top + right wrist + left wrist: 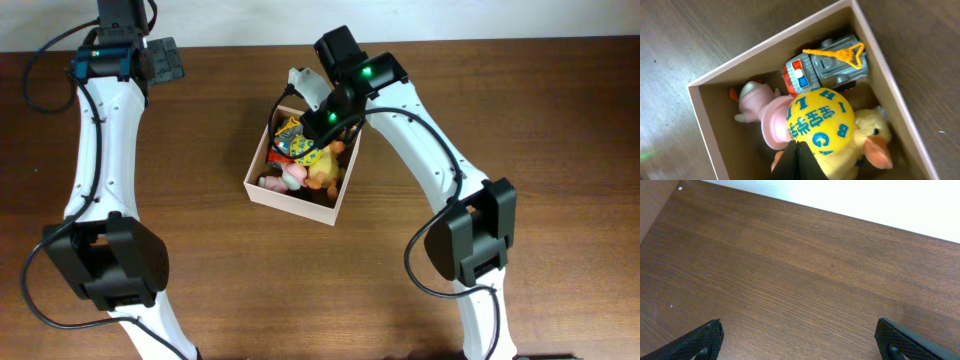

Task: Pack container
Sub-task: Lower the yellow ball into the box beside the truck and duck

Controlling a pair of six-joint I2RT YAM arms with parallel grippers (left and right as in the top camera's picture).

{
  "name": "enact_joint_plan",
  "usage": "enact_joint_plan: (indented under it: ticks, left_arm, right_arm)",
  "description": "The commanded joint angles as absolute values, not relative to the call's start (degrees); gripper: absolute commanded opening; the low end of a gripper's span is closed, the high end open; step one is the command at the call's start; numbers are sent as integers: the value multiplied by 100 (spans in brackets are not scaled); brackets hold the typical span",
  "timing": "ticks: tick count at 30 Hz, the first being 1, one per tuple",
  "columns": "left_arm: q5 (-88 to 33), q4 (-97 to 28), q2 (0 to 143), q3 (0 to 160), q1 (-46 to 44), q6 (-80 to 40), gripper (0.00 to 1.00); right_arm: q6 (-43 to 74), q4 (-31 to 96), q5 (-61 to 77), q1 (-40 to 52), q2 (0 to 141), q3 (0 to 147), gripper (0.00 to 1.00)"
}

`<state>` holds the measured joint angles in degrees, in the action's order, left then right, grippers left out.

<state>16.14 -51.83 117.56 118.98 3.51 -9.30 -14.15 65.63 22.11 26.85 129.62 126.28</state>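
Note:
The container (292,204), a square shallow box with pale walls, stands mid-table. Its toys fill most of the right wrist view. Inside lie a yellow ball with blue letters (820,120), a grey toy vehicle with an orange part (832,65), a pink toy (762,102) and a yellow plush duck (875,135). My right gripper (796,146) is shut with nothing between its fingers. Its tips hang just over the ball's near side, above the box's far part (322,122). My left gripper (800,339) stands wide open over bare wood at the far left (163,60), away from the box.
The brown wooden table (540,120) spreads around the box. Its back edge meets a white wall (865,200) just beyond the left gripper. Both arm bases (105,260) sit near the front edge.

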Motion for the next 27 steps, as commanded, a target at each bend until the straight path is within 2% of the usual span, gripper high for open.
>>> enact_joint_plan:
  ticks: [1,27]
  left_arm:
    - [1675,-5190,11743,11913,349,-1002,99]
    - [1675,-5190,11743,11913,349,-1002,99]
  right_arm:
    - [-1459,6584,2381,2755,13216,12674,4]
    - [-1459,6707,1968,2703,14016,12654,4]
